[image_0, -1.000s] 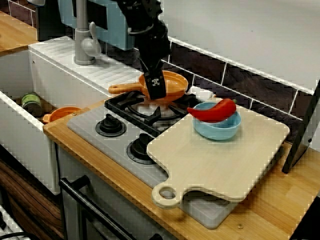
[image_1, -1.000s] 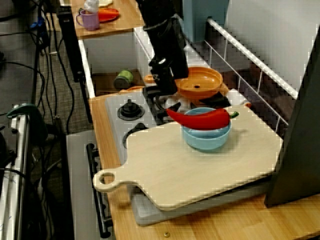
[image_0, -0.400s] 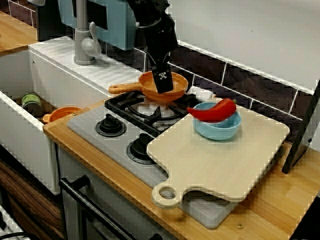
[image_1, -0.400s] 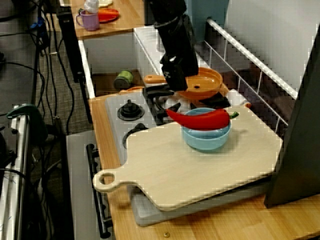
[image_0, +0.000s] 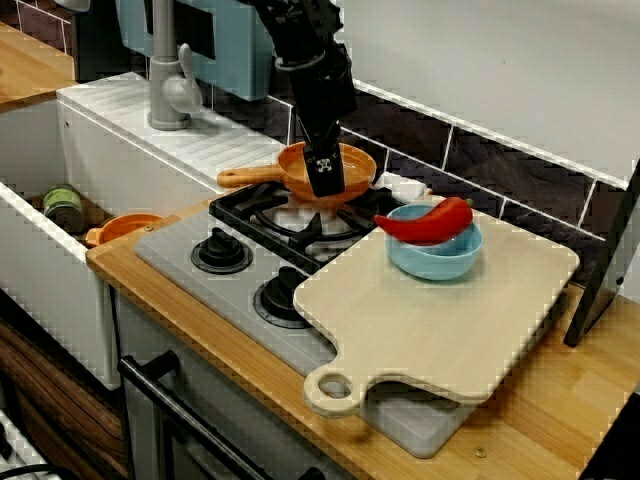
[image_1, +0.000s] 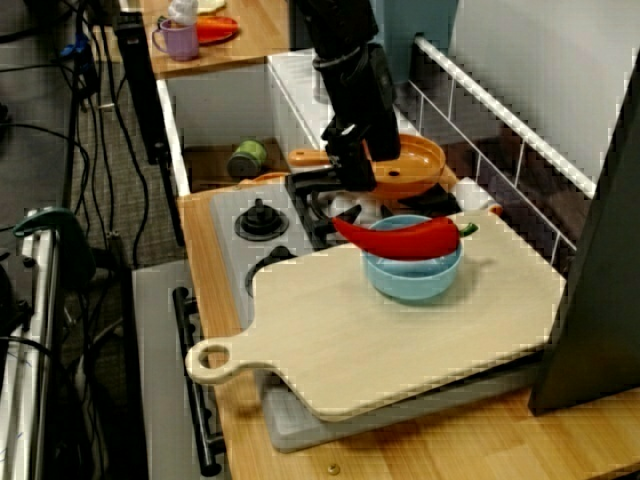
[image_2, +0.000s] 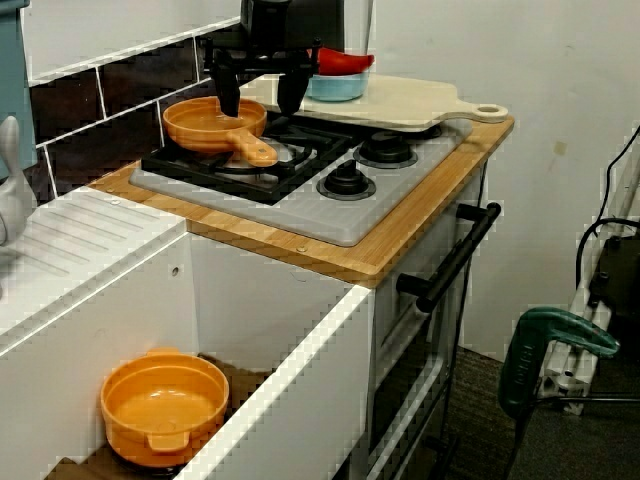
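Black jaws wide apart just over orange pan (image_2: 205, 128) on stove (image_2: 340, 215)

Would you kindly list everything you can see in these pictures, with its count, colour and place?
frying pan: one, orange, on the hob's back burner
hob: one, grey, set in the wooden counter
knobs: two, black, along the hob's front
cutting board: one, pale wood, overlapping the hob's end away from the sink
bowl: one, light blue, on the cutting board
chilli: one, red, across the bowl's rim
pot: one, orange, in the sink
can: one, green, in the sink
tap: one, grey, behind the sink
mug: one, purple, far counter
gripper: one, black, open, at the frying pan's rim; contact unclear
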